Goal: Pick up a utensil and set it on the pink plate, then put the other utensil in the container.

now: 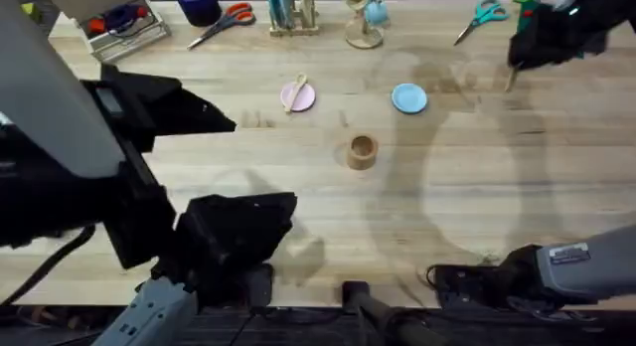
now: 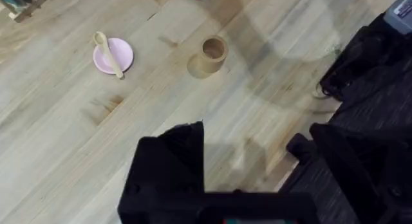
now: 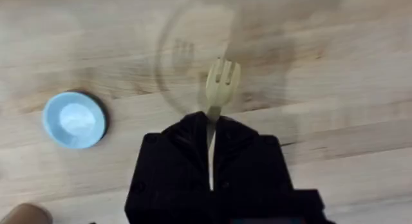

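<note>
The small wooden spoon (image 1: pixel 295 91) (image 2: pixel 109 53) lies across the pink plate (image 1: pixel 302 98) (image 2: pixel 123 56), left of the table's middle. The light-brown wooden cup (image 1: pixel 362 151) (image 2: pixel 211 55) stands upright and looks empty, nearer the front than the plates. My right gripper (image 1: pixel 524 54) (image 3: pixel 210 130) is shut on the wooden fork (image 1: pixel 512 80) (image 3: pixel 222 82), held above the table at the far right, tines pointing away from the fingers. My left gripper (image 1: pixel 238 227) (image 2: pixel 170 172) hangs high over the near left part of the table, well away from the plate and cup.
A light-blue plate (image 1: pixel 408 97) (image 3: pixel 74 119) sits right of the pink one. Along the back edge are scissors (image 1: pixel 224 21), a second pair of scissors (image 1: pixel 482 15), a dark-blue cup (image 1: pixel 197 3), a wire basket (image 1: pixel 121 24) and wooden stands (image 1: pixel 293 13).
</note>
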